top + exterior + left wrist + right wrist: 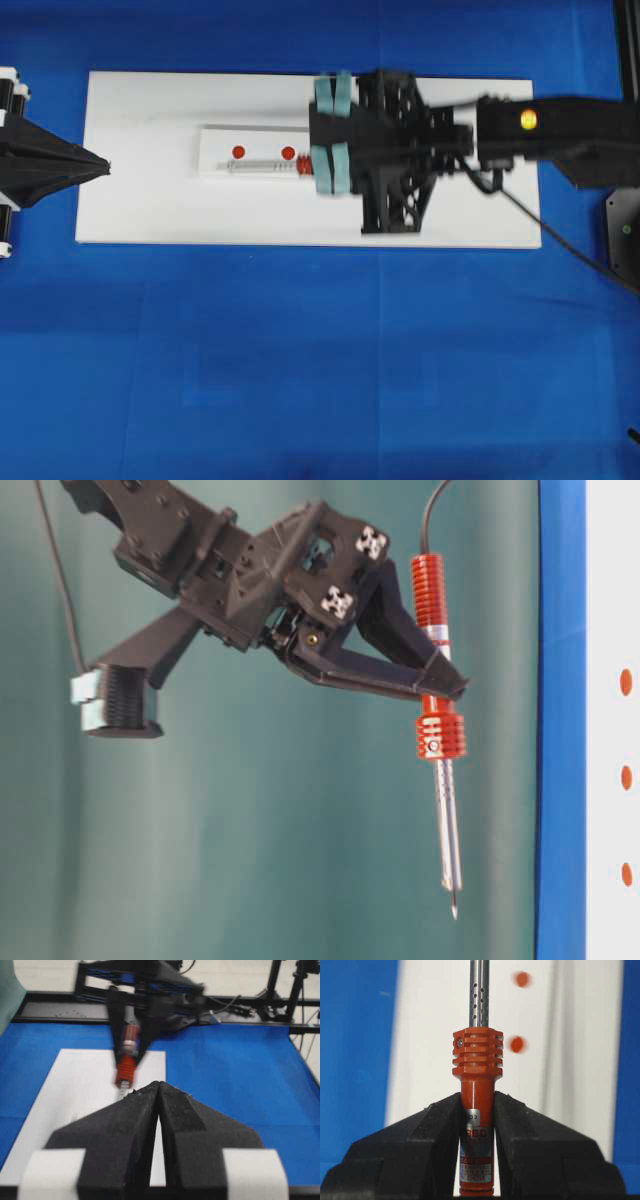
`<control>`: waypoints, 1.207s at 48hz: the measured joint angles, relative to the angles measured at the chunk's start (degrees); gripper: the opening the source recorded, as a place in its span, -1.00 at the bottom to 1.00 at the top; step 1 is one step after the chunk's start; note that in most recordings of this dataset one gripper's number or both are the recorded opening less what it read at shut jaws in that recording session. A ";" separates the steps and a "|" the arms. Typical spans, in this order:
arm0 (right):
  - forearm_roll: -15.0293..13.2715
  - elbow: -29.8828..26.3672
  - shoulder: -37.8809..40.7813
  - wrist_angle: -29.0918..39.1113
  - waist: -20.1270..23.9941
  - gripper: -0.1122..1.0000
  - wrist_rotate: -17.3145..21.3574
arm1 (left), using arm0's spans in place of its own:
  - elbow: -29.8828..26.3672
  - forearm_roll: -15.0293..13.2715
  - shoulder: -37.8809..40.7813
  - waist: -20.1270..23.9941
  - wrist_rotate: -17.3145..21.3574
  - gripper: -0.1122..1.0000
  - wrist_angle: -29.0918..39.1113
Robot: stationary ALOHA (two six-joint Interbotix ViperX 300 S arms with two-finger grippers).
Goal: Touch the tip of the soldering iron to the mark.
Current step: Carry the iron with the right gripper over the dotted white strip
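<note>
My right gripper (314, 160) is shut on the red-orange handle of the soldering iron (477, 1060), just behind its ribbed collar. The iron's thin metal shaft (262, 167) points left over a small white plate (215, 140) that bears three red marks (238, 152) (288, 153). The tip lies just beside the left mark in the overhead view. In the table-level view the iron (440, 740) hangs clear of the white surface, its tip (453, 910) touching nothing. My left gripper (100, 166) is shut and empty at the board's left edge, and shows in its own view too (158, 1085).
The plate rests on a large white board (450, 220) on the blue table cover (300, 350). The iron's black cord (560, 245) trails off to the right behind my right arm. Black frame rails (60, 1010) run along the table's far edge.
</note>
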 measured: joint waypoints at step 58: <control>2.81 0.00 0.00 13.10 -5.01 -0.68 -5.62 | -0.09 0.00 0.00 0.00 0.00 -0.80 0.00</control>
